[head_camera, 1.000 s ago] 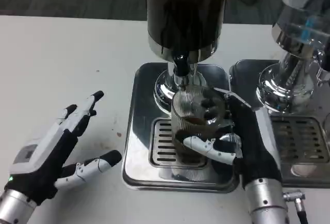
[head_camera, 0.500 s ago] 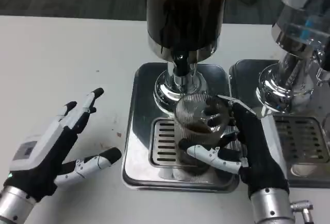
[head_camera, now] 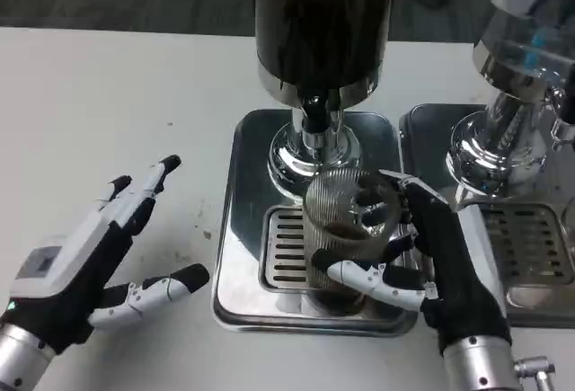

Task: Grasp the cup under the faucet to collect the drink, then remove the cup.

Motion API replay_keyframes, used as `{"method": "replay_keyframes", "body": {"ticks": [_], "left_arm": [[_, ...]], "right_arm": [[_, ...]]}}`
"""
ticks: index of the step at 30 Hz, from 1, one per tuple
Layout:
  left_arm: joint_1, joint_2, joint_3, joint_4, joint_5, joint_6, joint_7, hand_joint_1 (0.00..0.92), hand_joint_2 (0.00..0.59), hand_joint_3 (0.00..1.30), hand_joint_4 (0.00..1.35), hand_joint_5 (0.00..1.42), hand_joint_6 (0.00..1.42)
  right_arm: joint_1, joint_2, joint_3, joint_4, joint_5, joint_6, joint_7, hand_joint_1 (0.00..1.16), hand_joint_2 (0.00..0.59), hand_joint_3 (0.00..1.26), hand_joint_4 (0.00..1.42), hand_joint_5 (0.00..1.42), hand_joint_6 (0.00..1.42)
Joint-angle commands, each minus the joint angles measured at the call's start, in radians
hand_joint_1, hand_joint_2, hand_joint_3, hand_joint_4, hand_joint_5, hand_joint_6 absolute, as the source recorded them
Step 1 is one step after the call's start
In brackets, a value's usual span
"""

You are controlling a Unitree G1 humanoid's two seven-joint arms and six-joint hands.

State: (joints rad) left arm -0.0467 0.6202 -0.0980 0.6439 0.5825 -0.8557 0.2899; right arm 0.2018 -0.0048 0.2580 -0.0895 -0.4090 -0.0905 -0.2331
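A clear ribbed cup (head_camera: 346, 229) with a little dark drink at its bottom stands over the slotted grate (head_camera: 286, 249) of the steel drip tray (head_camera: 241, 195), just in front of the faucet spout (head_camera: 314, 121) of the dark drink dispenser (head_camera: 322, 22). My right hand (head_camera: 431, 261) grips the cup from its right side, thumb across the front and fingers behind. My left hand (head_camera: 85, 261) hovers above the white table left of the tray, palm inward, fingers spread, holding nothing.
A second dispenser with a chrome base (head_camera: 503, 139) and its own drip tray (head_camera: 530, 247) stands at the right, close to my right forearm. Open white tabletop (head_camera: 108, 94) stretches to the left and behind my left hand.
My right hand has drawn the cup toward me, away from the spout and down the grate. My left hand has stayed in place.
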Motion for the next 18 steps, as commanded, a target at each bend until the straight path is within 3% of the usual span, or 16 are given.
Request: {"method": "replay_keyframes", "body": {"ticks": [1,6,9,18], "left_arm": [[0.048,0.038,0.016,-0.053,0.043,0.008,0.061,0.0,0.131,0.02,0.0,0.13,0.0],[0.085,0.054,0.02,-0.095,0.071,0.049,0.089,0.0,0.132,0.01,0.0,0.11,0.0],[0.108,0.05,0.022,-0.124,0.074,0.089,0.098,0.0,0.134,0.0,0.0,0.09,0.0],[0.135,0.052,0.006,-0.171,0.081,0.122,0.097,0.0,0.134,0.0,0.0,0.07,0.0]], "right_arm": [[0.02,-0.007,0.006,-0.066,0.002,-0.02,0.016,0.97,0.246,0.42,0.5,0.58,0.84],[0.037,-0.01,0.014,-0.097,-0.006,-0.018,0.03,0.97,0.247,0.42,0.5,0.58,0.85],[0.042,-0.029,0.029,-0.119,-0.06,-0.023,0.027,0.97,0.248,0.42,0.51,0.58,0.85],[0.051,-0.019,0.034,-0.118,-0.032,-0.018,0.046,0.97,0.248,0.42,0.51,0.59,0.87]]}}
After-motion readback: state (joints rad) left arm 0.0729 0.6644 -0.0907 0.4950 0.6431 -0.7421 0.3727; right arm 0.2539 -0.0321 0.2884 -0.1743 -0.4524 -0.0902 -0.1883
